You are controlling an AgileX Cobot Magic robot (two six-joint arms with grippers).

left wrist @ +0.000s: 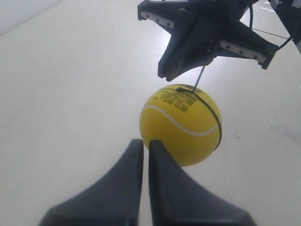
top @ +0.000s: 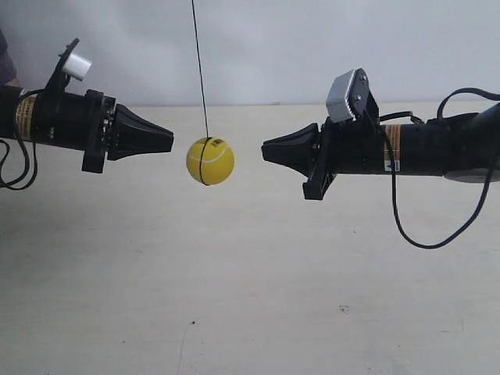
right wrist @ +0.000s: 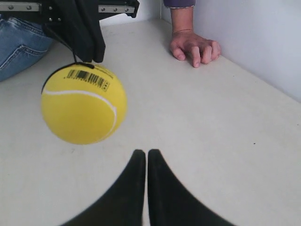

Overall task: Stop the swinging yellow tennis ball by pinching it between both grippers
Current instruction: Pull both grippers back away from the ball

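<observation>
clearly smooth yellow ball (top: 210, 161) w/ white seam, barcode; on string (top: 200, 62)

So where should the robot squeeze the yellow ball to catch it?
At its widest middle, on two opposite sides. The yellow tennis ball is round and hangs from a string on top, so the left gripper and right gripper should press in level, one from each side.
</observation>
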